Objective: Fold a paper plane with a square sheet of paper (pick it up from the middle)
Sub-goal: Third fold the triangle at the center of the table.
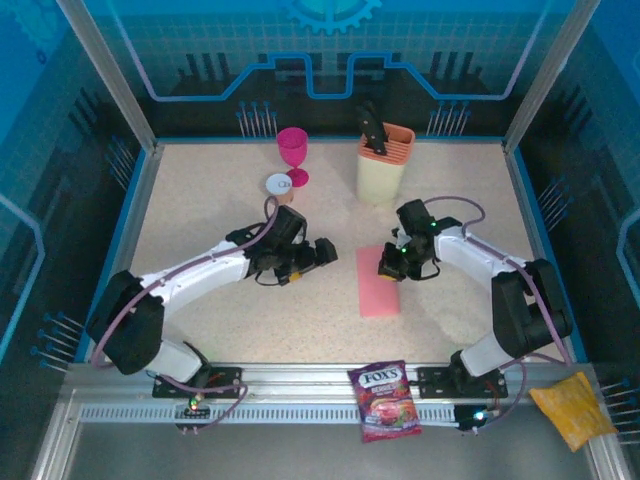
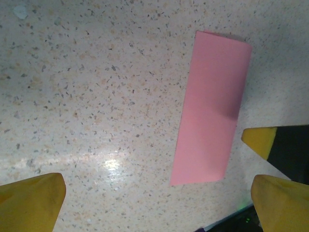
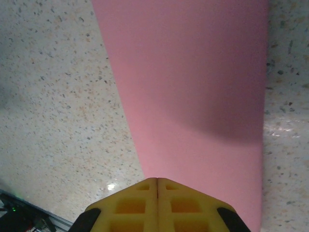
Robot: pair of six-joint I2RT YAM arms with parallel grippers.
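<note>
From above: shows the left hand [image 1: 325,252] spread wide, low over the counter [image 1: 200,200], with the square sheet of paper [image 1: 380,285] just off that hand's right side and apart from it. Finds the sheet folded into a narrow pink strip, lying flat. Places the right hand [image 1: 392,264] over the sheet's right edge, about midway along, fingers pressed together, part of the sheet reaching back from that hand toward the arm bases. Sets a magenta goblet [image 1: 293,152] and a cream holder [image 1: 385,165] well beyond both hands, and a purple candy bag [image 1: 385,400] and a yellow packet [image 1: 572,408] well behind them.

From the left wrist: frames the left hand [image 2: 158,186] with its yellow fingers [image 2: 34,200] far apart and nothing between them. Has the sheet [image 2: 210,111] ahead of the hand, nearer its right finger. Catches the right hand's yellow tip [image 2: 260,140] at the sheet's right edge.

From the right wrist: shows the right hand [image 3: 157,181] closed tight, no gap at the seam. Puts the sheet [image 3: 193,87] directly ahead of the tips. Cannot tell whether paper is caught there.
</note>
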